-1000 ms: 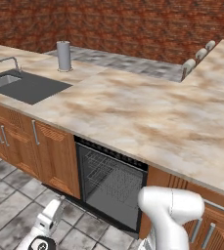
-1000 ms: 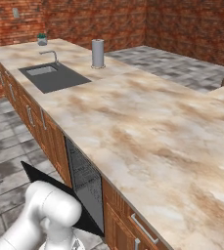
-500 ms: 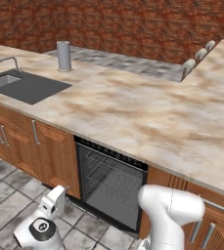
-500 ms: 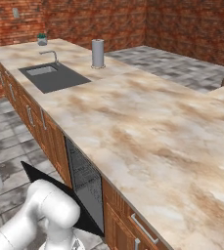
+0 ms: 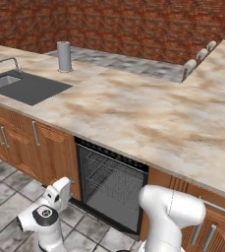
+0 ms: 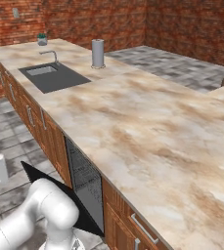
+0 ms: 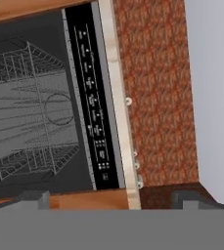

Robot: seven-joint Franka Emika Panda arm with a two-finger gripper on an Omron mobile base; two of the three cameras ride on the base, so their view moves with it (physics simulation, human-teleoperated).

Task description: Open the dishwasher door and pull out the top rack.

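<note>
With the flat black dishwasher door (image 6: 59,193) already swung down, the first half of my job looks done and the grey thin-wire top rack (image 5: 115,176) is what I need next. My two-finger gripper (image 7: 108,200) is spread wide and pinches nothing; its dark fingertips (image 7: 29,199) rise at the bottom of the hand view. Ahead of it lies the open black cavity, the rack inside and not yet pulled out, with the dark control strip (image 7: 91,102) running beside it. The hand view is rolled, so the opening sits sideways to me.

I judge the risks to be these. Reaching in from this low spot off to the side, well apart from the rack, I could clip the lowered door or the brown wooden cabinet front (image 5: 52,152). Thin wires give little to hold; closing on a gap would slip.
</note>
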